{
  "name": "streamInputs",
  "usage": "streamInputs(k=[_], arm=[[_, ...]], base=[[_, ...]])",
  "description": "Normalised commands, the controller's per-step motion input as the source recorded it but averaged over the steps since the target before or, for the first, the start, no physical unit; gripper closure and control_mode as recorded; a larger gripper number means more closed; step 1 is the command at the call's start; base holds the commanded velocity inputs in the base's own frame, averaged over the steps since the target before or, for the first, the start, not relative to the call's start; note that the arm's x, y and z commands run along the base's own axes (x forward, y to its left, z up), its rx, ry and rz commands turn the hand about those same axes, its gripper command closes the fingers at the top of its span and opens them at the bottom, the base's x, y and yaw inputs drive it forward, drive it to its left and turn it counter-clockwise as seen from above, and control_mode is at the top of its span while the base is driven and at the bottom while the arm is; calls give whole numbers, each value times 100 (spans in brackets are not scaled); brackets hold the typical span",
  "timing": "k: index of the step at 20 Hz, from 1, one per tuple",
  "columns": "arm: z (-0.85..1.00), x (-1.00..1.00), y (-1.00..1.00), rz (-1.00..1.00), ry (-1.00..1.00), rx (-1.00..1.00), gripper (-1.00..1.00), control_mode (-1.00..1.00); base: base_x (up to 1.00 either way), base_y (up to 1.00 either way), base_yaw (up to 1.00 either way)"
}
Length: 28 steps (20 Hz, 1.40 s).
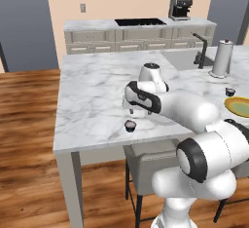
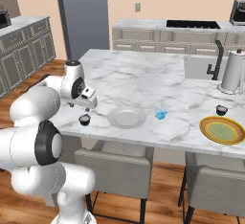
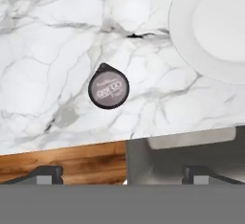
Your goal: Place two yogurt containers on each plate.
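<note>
White marble covers the island. In the left base view a small dark yogurt cup stands upright near the front edge, just beside and below the arm's wrist. Far to the right a second dark cup sits just behind the yellow-rimmed plate, close to it, contact uncertain. A tall paper towel roll on a holder and a black faucet stand by the sink behind them. The arm's own white links block the middle of the counter here, and a grey chair is tucked under the edge.

In the right base view the near cup rests left of the plain pale plate, near but apart. The gripper hangs above the cup, clear of it. A light-blue tub sits right of the pale plate, between the two plates. The far cup stands just behind the olive-centred plate.

In the hand view the cup appears from straight above: its round lid faces the camera, its axis vertical, a small pointed tab aimed at upper left. The pale plate's rim curves in at upper right. The fingertips stand wide apart, holding nothing.
</note>
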Motion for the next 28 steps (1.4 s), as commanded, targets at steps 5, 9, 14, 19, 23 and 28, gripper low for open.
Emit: streamInputs(k=[5, 9, 14, 19, 23, 28], arm=[[-58, 16, 16, 0, 10, 0, -100, -100], [-71, 28, 9, 0, 5, 0, -100, -100], [-37, 42, 3, 0, 0, -5, -100, -100], [-42, 44, 7, 0, 0, -7, -100, -100], [-30, 42, 13, 0, -2, 0, -100, -100], [-59, 1, 0, 0, 0, -2, -100, -100]], base=[[0, 0, 0], [0, 0, 0], [0, 0, 0], [0, 0, 0], [0, 0, 0], [0, 0, 0]])
